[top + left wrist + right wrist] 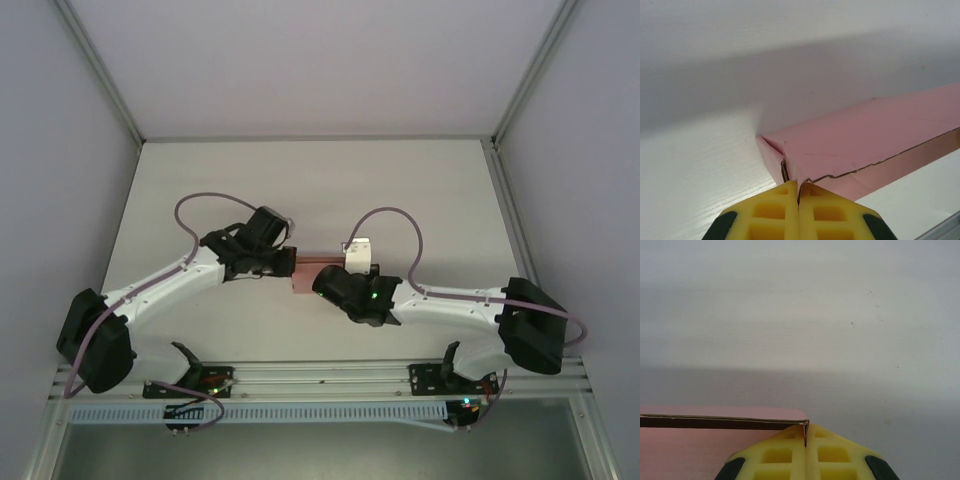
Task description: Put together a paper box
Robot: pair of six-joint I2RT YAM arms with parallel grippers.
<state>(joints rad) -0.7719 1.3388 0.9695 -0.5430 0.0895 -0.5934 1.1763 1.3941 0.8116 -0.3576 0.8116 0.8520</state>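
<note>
We count one pink paper box [306, 268], two robot arms, the left arm [170, 280] and the right arm [450, 300], and two grippers, the left gripper [798, 189] and the right gripper [805, 430]. Each gripper has two yellow fingers [782, 199]. We also count two purple cables [205, 197] and one white table [320, 180].

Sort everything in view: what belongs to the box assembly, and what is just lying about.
Job: paper box, left gripper and right gripper, both pinched on its card.
Just there: table, purple cables, metal rail at the near edge.
</note>
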